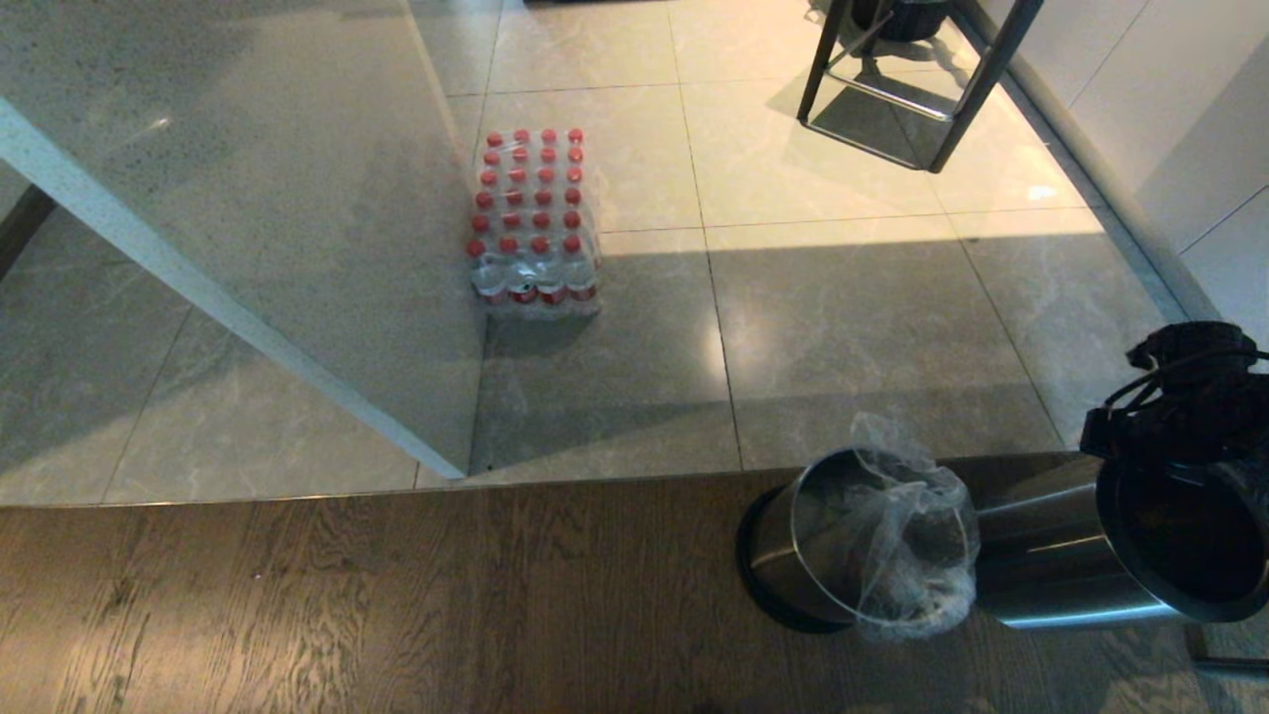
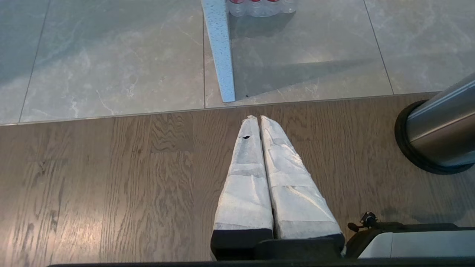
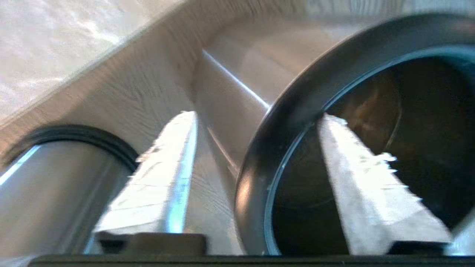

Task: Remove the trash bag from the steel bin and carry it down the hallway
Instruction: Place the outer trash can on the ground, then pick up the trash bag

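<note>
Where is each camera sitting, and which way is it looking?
Head: up high, looking down at the bottle pack, the bagged bin and a second bin; the right arm shows.
Left wrist: behind the shut left hand, facing the wood floor.
Right wrist: behind the open right hand, facing the second bin's mouth.
Shared: the head and left wrist views both see the bottle pack.

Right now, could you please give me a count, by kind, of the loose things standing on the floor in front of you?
Steel bins: 2
Clear trash bag: 0
Pack of red-capped bottles: 1
Black metal frame: 1
Total: 4
</note>
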Controlling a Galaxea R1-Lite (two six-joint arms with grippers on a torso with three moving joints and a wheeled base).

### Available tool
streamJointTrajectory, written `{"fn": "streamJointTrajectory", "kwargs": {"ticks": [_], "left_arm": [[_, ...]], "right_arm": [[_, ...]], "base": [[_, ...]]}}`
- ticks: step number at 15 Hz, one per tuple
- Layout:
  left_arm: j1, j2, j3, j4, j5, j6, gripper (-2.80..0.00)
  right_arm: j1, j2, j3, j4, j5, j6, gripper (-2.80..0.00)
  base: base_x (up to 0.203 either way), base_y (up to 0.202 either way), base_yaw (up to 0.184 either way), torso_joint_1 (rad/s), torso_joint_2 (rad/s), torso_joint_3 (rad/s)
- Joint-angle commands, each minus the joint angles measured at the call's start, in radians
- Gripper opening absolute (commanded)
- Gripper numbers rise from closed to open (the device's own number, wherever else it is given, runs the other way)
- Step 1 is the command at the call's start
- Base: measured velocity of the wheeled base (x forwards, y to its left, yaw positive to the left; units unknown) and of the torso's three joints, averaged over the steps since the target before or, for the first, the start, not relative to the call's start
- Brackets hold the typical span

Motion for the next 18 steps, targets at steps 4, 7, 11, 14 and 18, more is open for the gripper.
{"fn": "streamJointTrajectory", "kwargs": {"ticks": [4, 7, 11, 14, 18], "left_arm": [[0.0, 0.0, 0.0, 0.0, 0.0, 0.0, -2.8], [0.0, 0.0, 0.0, 0.0, 0.0, 0.0, -2.8], [0.0, 0.0, 0.0, 0.0, 0.0, 0.0, -2.8], [0.0, 0.0, 0.0, 0.0, 0.0, 0.0, -2.8], [0.0, 0.0, 0.0, 0.0, 0.0, 0.0, -2.8]], "right_arm": [[0.03, -0.291, 0.104, 0.063, 0.012, -0.009, -2.8], [0.095, -0.458, 0.174, 0.277, 0.018, -0.011, -2.8], [0.219, -0.52, 0.271, 0.436, 0.236, -0.018, -2.8], [0.262, -0.447, 0.269, 0.429, 0.253, -0.035, 0.0], [0.277, -0.331, 0.247, 0.388, 0.258, -0.027, 0.0]], "base": [[0.0, 0.0, 0.0, 0.0, 0.0, 0.0], [0.0, 0.0, 0.0, 0.0, 0.0, 0.0], [0.0, 0.0, 0.0, 0.0, 0.0, 0.0], [0.0, 0.0, 0.0, 0.0, 0.0, 0.0], [0.0, 0.0, 0.0, 0.0, 0.0, 0.0]]}}
